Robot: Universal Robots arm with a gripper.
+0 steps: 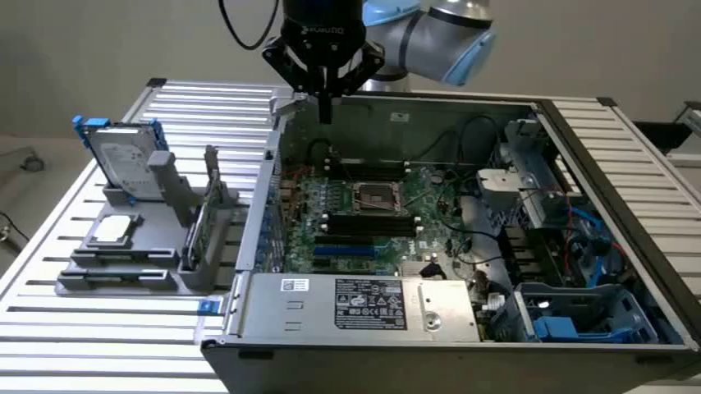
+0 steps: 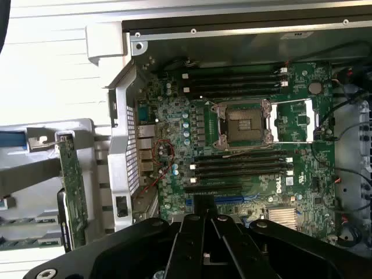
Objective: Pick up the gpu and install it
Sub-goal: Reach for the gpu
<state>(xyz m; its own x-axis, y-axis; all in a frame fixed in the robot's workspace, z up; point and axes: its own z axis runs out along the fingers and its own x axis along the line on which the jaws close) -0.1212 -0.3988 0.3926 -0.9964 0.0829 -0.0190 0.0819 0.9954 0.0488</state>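
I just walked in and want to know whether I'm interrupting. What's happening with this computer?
A robot arm is working over the open computer case. Its hand hangs shut and empty above the motherboard. The gpu has not yet been picked up. It stands upright in the grey holder outside the case, on the exterior view's left, alongside a hard drive and a processor chip.

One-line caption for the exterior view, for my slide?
Shut gripper above open computer case; gpu upright in grey holder alongside.
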